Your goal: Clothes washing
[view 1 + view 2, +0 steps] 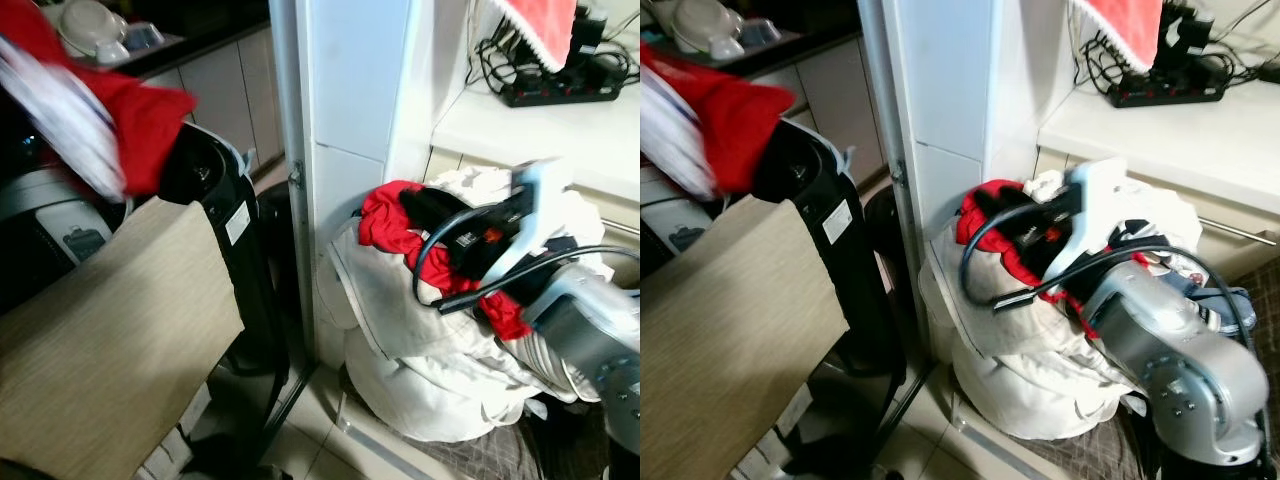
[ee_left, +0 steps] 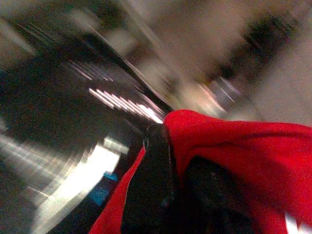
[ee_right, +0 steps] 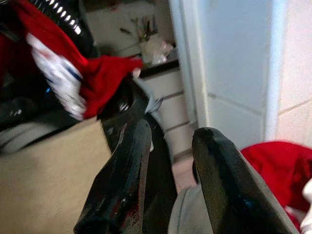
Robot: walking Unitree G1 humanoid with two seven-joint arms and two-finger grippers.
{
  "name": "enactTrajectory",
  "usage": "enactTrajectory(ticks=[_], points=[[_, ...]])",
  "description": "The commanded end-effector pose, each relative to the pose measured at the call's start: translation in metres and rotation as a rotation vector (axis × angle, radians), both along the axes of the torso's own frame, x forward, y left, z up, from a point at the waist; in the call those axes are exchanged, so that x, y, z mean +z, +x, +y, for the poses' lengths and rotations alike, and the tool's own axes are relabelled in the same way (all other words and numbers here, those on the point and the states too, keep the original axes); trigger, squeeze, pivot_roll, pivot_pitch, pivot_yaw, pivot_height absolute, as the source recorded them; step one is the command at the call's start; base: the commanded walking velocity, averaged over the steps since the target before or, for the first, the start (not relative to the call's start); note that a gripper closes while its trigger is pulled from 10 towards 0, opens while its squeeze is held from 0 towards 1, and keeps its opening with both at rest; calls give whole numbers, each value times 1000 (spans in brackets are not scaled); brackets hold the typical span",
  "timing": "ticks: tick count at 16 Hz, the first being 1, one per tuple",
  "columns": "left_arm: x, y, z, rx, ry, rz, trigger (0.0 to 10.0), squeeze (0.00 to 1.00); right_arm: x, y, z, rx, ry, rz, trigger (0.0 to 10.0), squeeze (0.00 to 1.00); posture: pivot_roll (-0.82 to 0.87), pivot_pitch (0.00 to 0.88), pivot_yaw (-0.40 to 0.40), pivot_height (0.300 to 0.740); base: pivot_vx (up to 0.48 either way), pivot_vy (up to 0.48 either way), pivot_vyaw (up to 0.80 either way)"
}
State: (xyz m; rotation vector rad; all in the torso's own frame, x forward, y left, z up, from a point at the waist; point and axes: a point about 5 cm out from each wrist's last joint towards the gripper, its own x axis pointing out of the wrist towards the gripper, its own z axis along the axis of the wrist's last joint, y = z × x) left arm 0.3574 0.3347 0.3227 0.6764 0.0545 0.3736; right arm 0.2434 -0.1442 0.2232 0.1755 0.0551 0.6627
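Note:
A red garment with white striped parts [image 1: 110,115] hangs blurred at the upper left, above the washing machine's dark opening [image 1: 40,215] and its raised black lid [image 1: 215,185]. In the left wrist view the red cloth [image 2: 243,156] wraps my left gripper's black fingers [image 2: 151,180], which are shut on it. My right gripper [image 1: 425,212] reaches over a heap of white and red laundry [image 1: 400,330] at the lower right. Its two fingers [image 3: 122,175] stand open with nothing between them [image 3: 173,130].
A beige cover [image 1: 100,330] slopes across the washer's front. A white pillar [image 1: 350,100] stands between the washer and the laundry heap. A counter [image 1: 560,130] at the right carries a power strip and cables, with a red cloth [image 1: 540,25] hanging above. Dishes [image 1: 90,30] sit at the far left.

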Motion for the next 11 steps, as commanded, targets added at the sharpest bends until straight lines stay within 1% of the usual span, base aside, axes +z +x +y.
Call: enactTrajectory(ticks=[1, 2, 3, 4, 5, 6, 7, 9, 10, 11], points=[[-29, 0, 4, 7, -86, 134, 10000, 0, -1, -5, 4, 40, -64, 0, 10000, 0, -113, 0, 77, 740, 0, 0, 0], [-43, -1, 5, 13, -88, 199, 10000, 0, -3, -6, 6, 57, -87, 4, 10000, 0, -113, 0, 78, 740, 0, 0, 0], [-64, -6, 12, 45, -150, 258, 10000, 1000, -5, -9, 11, 93, -108, 5, 10000, 0, -115, 0, 77, 740, 0, 0, 0], [-76, -10, 17, 71, -144, 309, 10000, 1000, -5, -11, 14, 124, -109, 1, 10000, 0, -115, 0, 77, 740, 0, 0, 0], [-92, -18, 28, 112, -159, 370, 10000, 1000, -6, -15, 19, 171, -106, 0, 10000, 0, -110, 0, 69, 740, 0, 0, 0], [-99, -25, 36, 146, -169, 389, 10000, 1000, -7, -17, 21, 188, -107, 6, 10000, 0, -110, 0, 66, 740, 0, 0, 0], [-103, -27, 35, 122, -230, 398, 10000, 1000, -9, -16, 21, 192, -115, 14, 10000, 0, -106, 0, 60, 740, 0, 0, 0], [-106, -25, 28, 75, -294, 400, 10000, 1000, -10, -16, 21, 196, -122, 18, 10000, 0, -106, 0, 59, 740, 0, 0, 0], [-112, -21, 12, -9, -363, 420, 10000, 1000, -12, -15, 21, 195, -139, 27, 10000, 0, -105, 0, 58, 740, 0, 0, 0], [-116, -18, 2, -61, -398, 422, 10000, 1000, -14, -14, 20, 188, -148, 32, 10000, 0, -106, 0, 57, 740, 0, 0, 0]])
